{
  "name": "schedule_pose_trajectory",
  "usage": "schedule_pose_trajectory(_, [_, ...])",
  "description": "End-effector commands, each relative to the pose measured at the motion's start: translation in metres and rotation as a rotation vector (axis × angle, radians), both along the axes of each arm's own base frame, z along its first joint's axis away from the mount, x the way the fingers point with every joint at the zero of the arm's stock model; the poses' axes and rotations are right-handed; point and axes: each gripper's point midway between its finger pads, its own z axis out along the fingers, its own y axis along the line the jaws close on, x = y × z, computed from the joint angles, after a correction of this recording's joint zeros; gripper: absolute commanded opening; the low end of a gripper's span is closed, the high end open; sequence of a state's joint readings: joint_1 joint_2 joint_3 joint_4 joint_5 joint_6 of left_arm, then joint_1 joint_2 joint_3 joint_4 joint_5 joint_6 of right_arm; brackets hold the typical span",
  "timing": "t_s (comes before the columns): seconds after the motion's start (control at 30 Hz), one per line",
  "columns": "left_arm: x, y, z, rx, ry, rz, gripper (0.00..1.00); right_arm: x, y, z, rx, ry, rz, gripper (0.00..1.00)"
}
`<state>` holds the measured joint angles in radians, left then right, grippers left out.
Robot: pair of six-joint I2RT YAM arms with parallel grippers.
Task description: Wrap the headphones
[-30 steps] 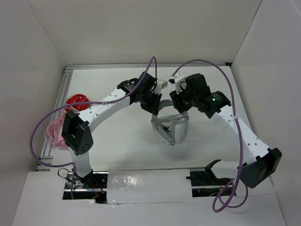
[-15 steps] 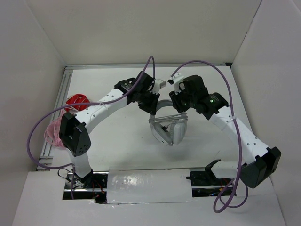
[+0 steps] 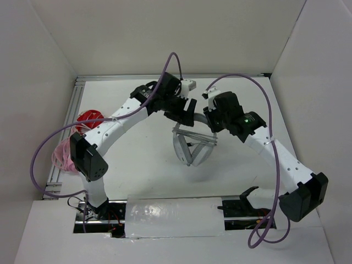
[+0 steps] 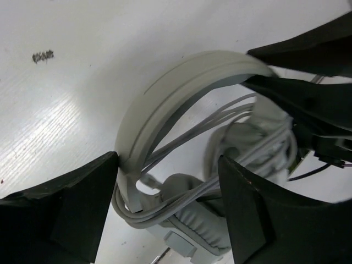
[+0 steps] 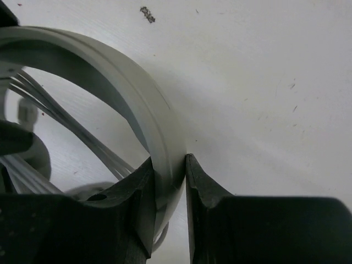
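Looks like a robotics lab cell: white table (image 3: pixel 137 159) boxed in by plain white panels (image 3: pixel 165 33), aluminium rail (image 3: pixel 72 102) alongside, bolted-down arms (image 3: pixel 121 118) trailing purple cables (image 3: pixel 242 76).

The left arm (image 3: pixel 118 124) and right arm (image 3: pixel 278 157) are wearing white shells and black joint blocks, each trailing a purple cable (image 3: pixel 33 159). A green light (image 3: pixel 243 116) is glowing on the right one. The left gripper (image 4: pixel 168 165) is showing black fingers (image 4: pixel 66 214).
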<state>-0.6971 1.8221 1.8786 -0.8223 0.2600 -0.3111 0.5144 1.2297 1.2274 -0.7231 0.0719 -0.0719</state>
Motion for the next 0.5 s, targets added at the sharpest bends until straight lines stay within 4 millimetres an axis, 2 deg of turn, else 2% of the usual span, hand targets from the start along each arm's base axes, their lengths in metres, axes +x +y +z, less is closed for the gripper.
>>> schedule_pose_trajectory(0.0, [-0.003,-0.027,0.055,-0.168,-0.064,-0.054,0.85,0.015,0.008,0.017,0.105,-0.067,-0.043,0.00])
schedule_pose_trajectory(0.13, [0.002,-0.028,0.068,-0.180,-0.093,-0.039,0.99,0.017,0.005,0.021,0.140,-0.075,-0.047,0.00])
schedule_pose_trajectory(0.33, [0.009,-0.023,0.077,-0.200,-0.090,-0.011,0.99,0.023,-0.005,0.019,0.210,-0.029,-0.068,0.00])
schedule_pose_trajectory(0.43, [0.021,-0.009,0.086,-0.225,-0.070,0.041,0.99,0.030,-0.016,0.014,0.215,0.005,-0.106,0.00])
schedule_pose_trajectory(0.47, [0.029,0.001,0.089,-0.227,-0.075,0.075,0.99,0.031,-0.020,0.012,0.215,0.014,-0.119,0.00])
